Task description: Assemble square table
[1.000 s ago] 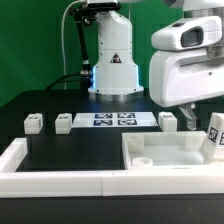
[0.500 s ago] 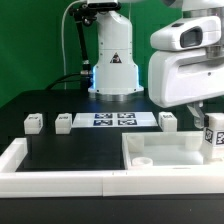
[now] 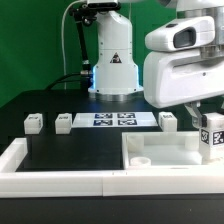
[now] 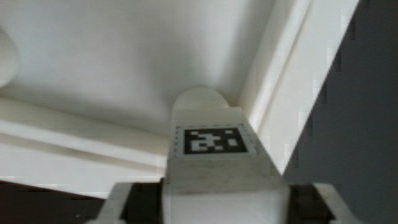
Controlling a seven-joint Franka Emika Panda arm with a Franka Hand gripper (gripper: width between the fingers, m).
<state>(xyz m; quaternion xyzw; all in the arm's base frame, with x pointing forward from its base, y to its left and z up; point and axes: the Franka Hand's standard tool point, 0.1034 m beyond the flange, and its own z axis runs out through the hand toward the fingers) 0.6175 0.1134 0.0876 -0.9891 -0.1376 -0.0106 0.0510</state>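
Black work surface [image 3: 70, 150]: we see it fenced in front by a low white border wall [image 3: 60, 180], with the robot base [image 3: 114, 60] at the back and the marker board [image 3: 112, 120] lying flat before it.
Arm pose: the wrist hangs large over the exterior view's right, and the gripper [image 3: 211, 132] points down above the far right end of the square slab [image 3: 165, 152].
Grip: the fingers [image 4: 139, 205] are clamped on a leg [image 3: 212, 138], one on each side of it.
Square slab: it lies flat at the exterior view's right front, just behind the border wall.
Loose legs: three stand on the black surface in the marker board's row, two [image 3: 33, 122] [image 3: 63, 121] toward the exterior view's left and one [image 3: 168, 120] toward its right.
Change: compared with half a second ago, we find the wrist slightly further toward the exterior view's left; the slab and loose legs lie as before.
Wrist view only: we see the held leg [image 4: 214, 130] end-on with its tag facing the camera, the gripper [image 4: 214, 205] pinching its sides and the slab's white surface [image 4: 107, 60] behind it.
Exterior view only: it shows the loose legs, the marker board and the base.
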